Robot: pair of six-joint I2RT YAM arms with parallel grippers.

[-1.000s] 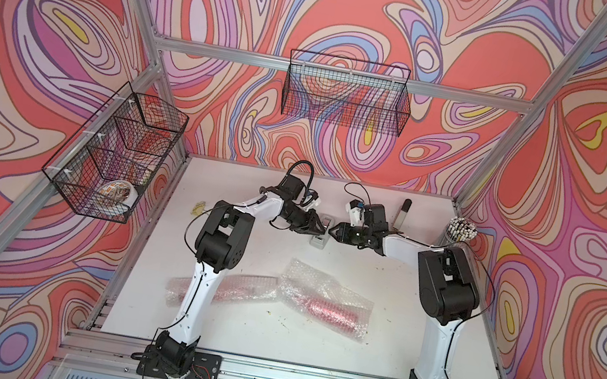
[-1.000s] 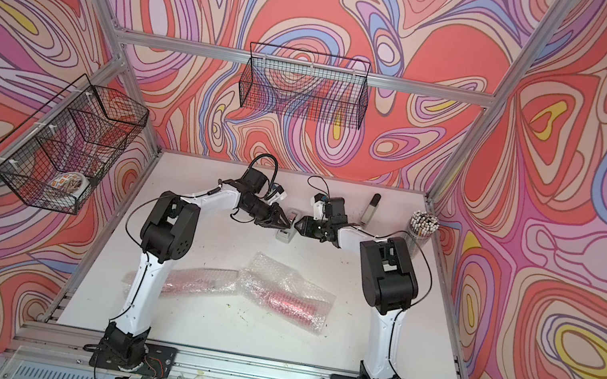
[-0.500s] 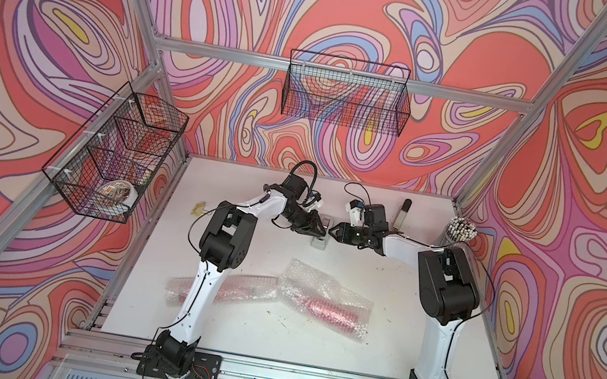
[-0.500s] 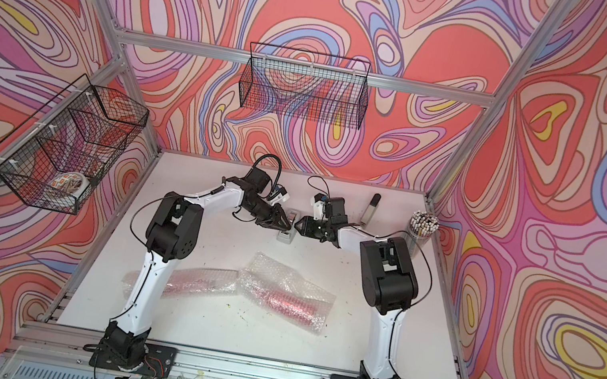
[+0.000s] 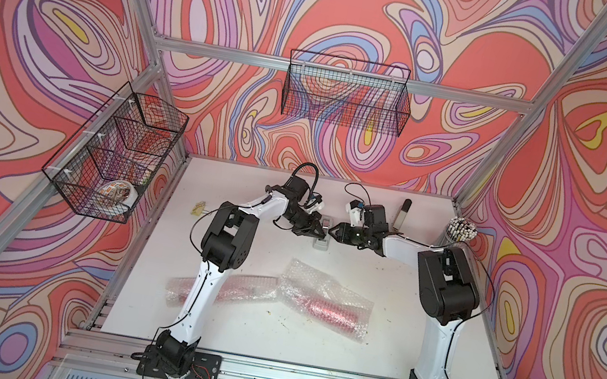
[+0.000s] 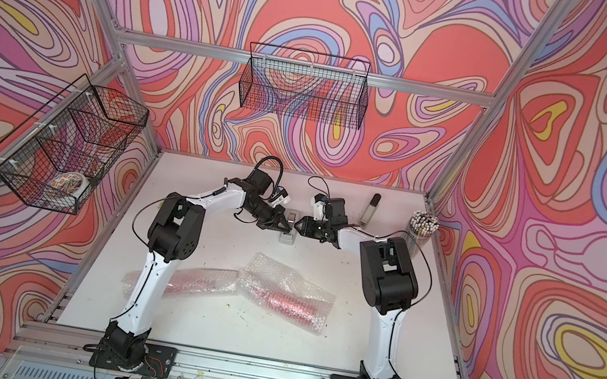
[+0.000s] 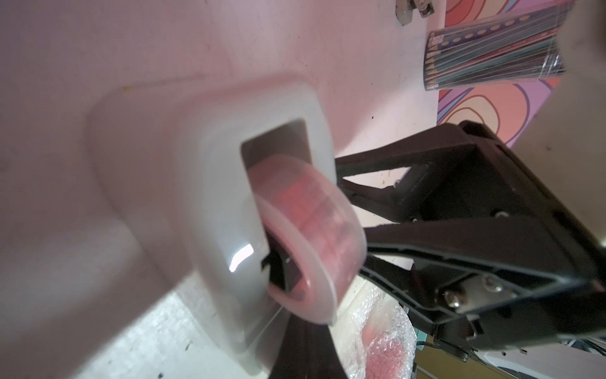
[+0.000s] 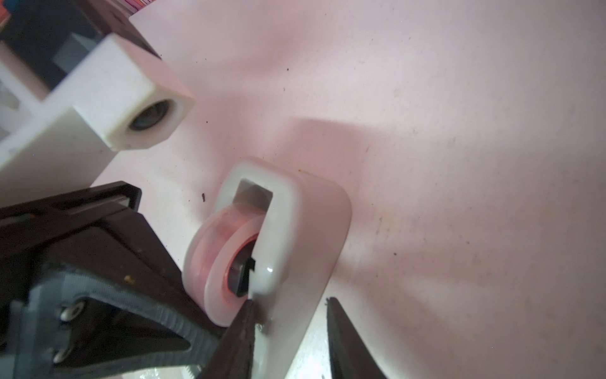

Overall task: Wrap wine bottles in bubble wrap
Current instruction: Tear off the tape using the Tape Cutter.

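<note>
Two wine bottles lie wrapped in bubble wrap near the table's front, showing as pink-red through the film in both top views. One bundle [image 5: 245, 292] [image 6: 201, 280] lies partly under my left arm. The other [image 5: 327, 306] [image 6: 282, 298] is looser, and the left wrist view shows it too [image 7: 383, 347]. Both grippers meet farther back at a grey tape dispenser [image 5: 321, 240] [image 7: 210, 197]. My left gripper [image 5: 315, 230] [image 7: 295, 325] is shut just under the tape roll [image 7: 311, 223]. My right gripper [image 5: 334, 232] [image 8: 290, 300] is part open across the dispenser's side wall [image 8: 295, 262].
A silver-and-black bar [image 5: 404, 212] and a cup of pencils [image 5: 461, 231] stand at the back right. A small crumpled scrap [image 5: 199, 208] lies at the left. Wire baskets hang on the back wall [image 5: 346, 92] and the left wall [image 5: 118, 153].
My left gripper's jaws have closed at the tape dispenser and the left elbow has shifted slightly. The right arm and both wrapped bundles have stayed put.
</note>
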